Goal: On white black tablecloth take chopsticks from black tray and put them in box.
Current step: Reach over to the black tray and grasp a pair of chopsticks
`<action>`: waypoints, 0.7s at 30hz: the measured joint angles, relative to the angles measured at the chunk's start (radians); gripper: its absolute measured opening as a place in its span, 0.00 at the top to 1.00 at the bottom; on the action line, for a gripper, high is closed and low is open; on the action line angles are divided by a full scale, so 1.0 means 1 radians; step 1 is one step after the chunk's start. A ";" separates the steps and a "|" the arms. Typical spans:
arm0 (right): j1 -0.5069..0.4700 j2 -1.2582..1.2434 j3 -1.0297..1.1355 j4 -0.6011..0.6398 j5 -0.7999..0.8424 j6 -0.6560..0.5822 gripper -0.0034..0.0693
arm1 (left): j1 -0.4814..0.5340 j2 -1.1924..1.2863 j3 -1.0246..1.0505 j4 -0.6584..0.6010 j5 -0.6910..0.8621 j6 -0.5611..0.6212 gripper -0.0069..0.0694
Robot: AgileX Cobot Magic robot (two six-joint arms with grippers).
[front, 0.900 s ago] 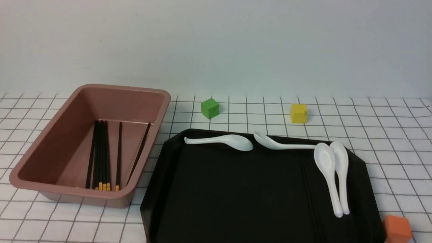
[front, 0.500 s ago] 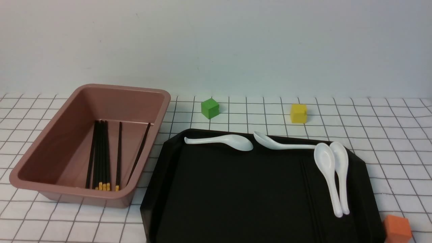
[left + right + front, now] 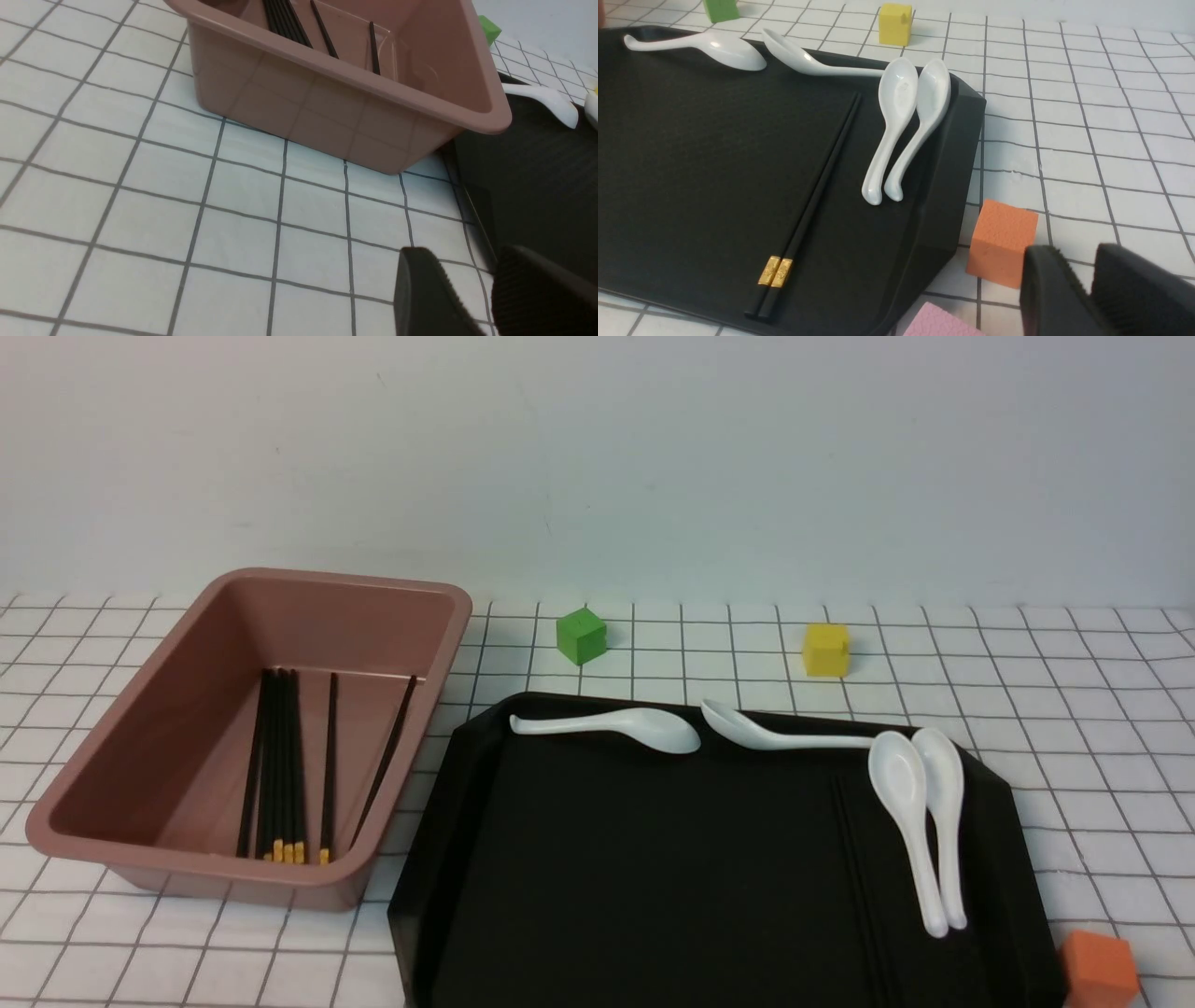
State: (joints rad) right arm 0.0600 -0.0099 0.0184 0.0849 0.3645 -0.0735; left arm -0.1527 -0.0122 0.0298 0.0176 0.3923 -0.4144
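Note:
A pair of black chopsticks (image 3: 817,186) with yellow ends lies side by side on the black tray (image 3: 691,154), just beside two white spoons; in the front view the chopsticks (image 3: 854,859) barely show against the tray (image 3: 653,896). Several more chopsticks (image 3: 280,765) lie in the pinkish-brown box (image 3: 187,873) left of the tray. My right gripper (image 3: 1076,252) hovers over the cloth off the tray's near right corner, slightly open and empty. My left gripper (image 3: 465,254) is open and empty over the cloth near the box (image 3: 327,107). Neither arm appears in the front view.
Several white spoons (image 3: 644,728) lie along the tray's far and right sides. A green cube (image 3: 581,636) and a yellow cube (image 3: 826,649) stand behind the tray. An orange cube (image 3: 1001,242) and a pink block (image 3: 938,322) sit close to my right gripper.

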 joint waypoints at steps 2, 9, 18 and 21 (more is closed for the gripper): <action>0.000 0.000 0.000 0.000 0.000 0.000 0.71 | 0.000 0.000 0.000 0.000 0.000 0.000 0.60; 0.000 0.000 0.000 0.000 0.000 0.000 0.70 | 0.000 0.000 0.000 0.000 0.000 0.000 0.60; 0.000 0.000 0.000 -0.002 0.000 0.000 0.68 | 0.000 0.000 0.000 0.000 0.000 0.000 0.60; 0.000 0.000 0.001 0.019 -0.027 0.017 0.68 | 0.000 0.000 0.000 0.000 0.000 0.000 0.60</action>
State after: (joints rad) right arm 0.0600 -0.0099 0.0196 0.1037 0.3375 -0.0567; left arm -0.1527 -0.0122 0.0298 0.0176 0.3923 -0.4144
